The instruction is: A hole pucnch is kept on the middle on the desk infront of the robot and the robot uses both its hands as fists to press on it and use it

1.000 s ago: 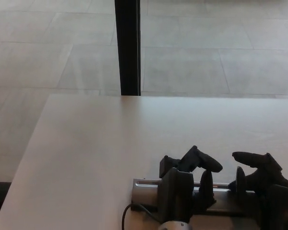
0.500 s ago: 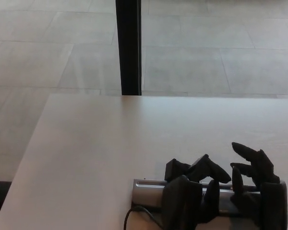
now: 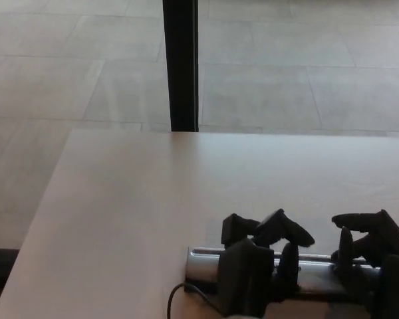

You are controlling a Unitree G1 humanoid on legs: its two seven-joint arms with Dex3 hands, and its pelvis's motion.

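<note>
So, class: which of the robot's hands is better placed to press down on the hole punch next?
Left. The left hand sits over the hole punch, fingers curled; the right hand is at its far end.

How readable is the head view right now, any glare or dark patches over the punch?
Head view: dim and soft, with the desk unevenly lit and a soft sheen toward the back and right; both black hands, left hand and right hand, read as near silhouettes, finger detail lost; the hole punch shows only a faint highlight along its metal edge.
</note>
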